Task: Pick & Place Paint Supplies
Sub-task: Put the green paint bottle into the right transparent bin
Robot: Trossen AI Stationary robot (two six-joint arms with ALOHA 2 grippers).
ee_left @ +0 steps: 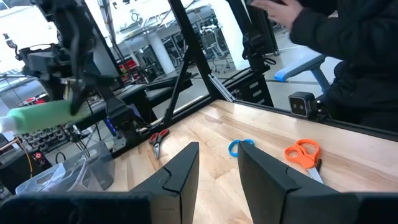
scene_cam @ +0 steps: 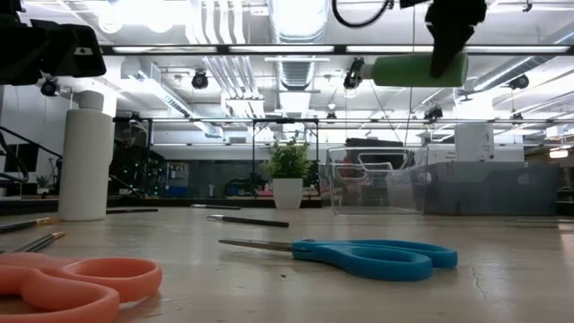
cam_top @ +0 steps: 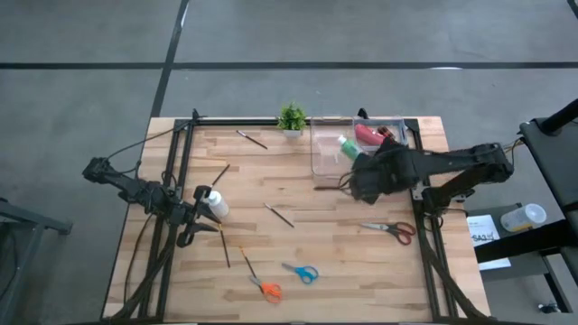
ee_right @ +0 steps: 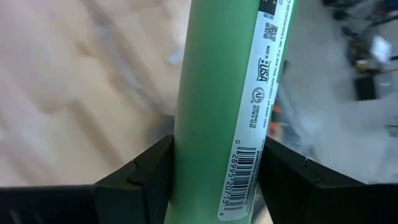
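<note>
The right arm reaches in from the bench's (cam_top: 298, 194) right edge, its pincer (ee_right: 214, 163) raised above it and clamped on the green bottle (ee_right: 224, 93). The left arm stretches along the bench's left side, its pincer (ee_left: 217, 167) parted and holding nothing.

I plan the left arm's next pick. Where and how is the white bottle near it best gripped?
The white bottle stands upright beside the open left gripper. Grip the straight cylindrical body at mid-height, coming in level from the side; the narrower cap on top offers less surface. This is a judgement.
</note>
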